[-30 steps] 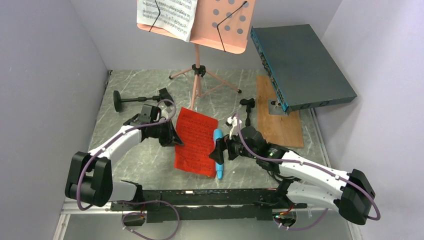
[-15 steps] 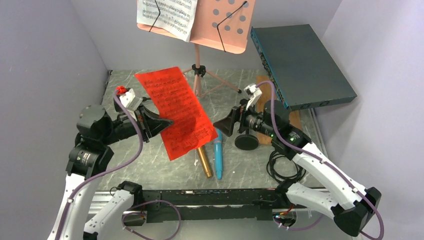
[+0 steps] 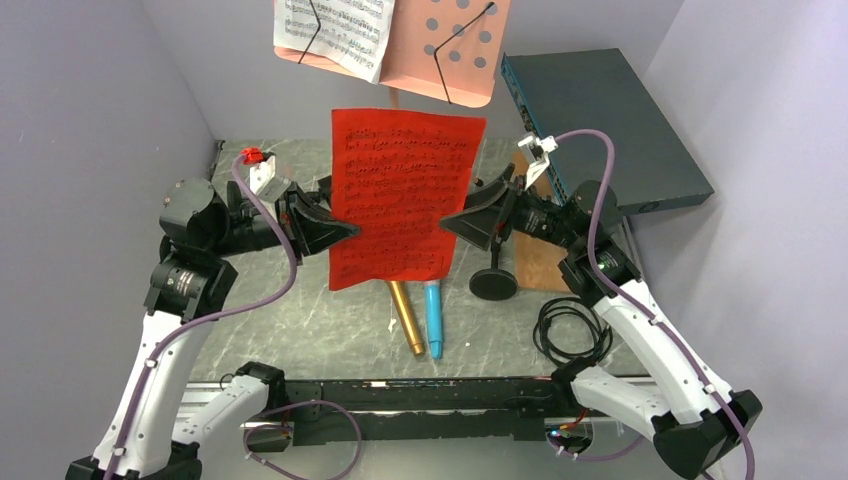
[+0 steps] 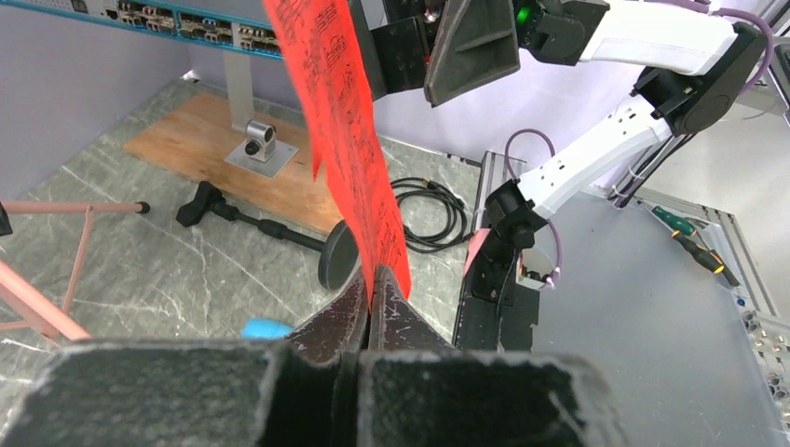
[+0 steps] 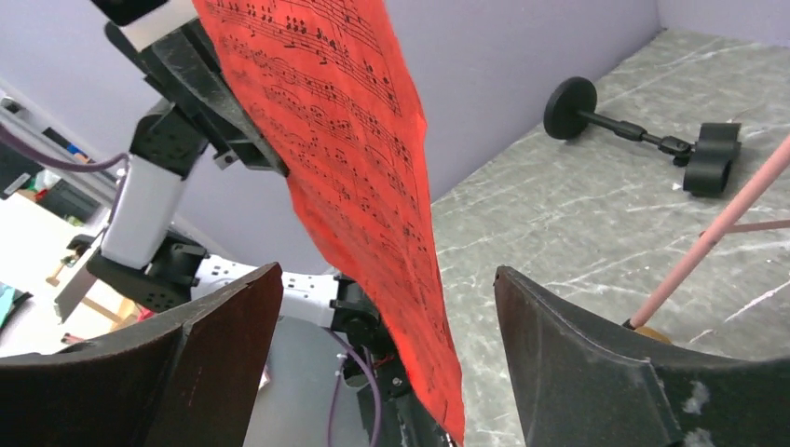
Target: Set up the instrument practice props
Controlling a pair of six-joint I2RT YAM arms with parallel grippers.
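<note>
Red page (image 3: pixel 405 195) clamped in left pincer (image 3: pixel 350 229) | right pincer (image 3: pixel 446 222) wide, straddling it

A red sheet-music page (image 3: pixel 400 195), thin paper printed with black notes, stands upright in mid-air above the grey marble table (image 3: pixel 300 320). Behind it, a pink hole-punched music desk (image 3: pixel 455 50) sits high on pink tripod legs (image 5: pixel 713 233), with a white sheet-music page (image 3: pixel 335 30) under a black wire on its left half. A gold microphone (image 3: pixel 405 315) and a blue microphone (image 3: pixel 433 320) lie side by side near the front edge. One black round-based pole (image 3: pixel 493 275) lies just right of them; the other black pole (image 5: pixel 633 130) lies at the rear left.
</note>
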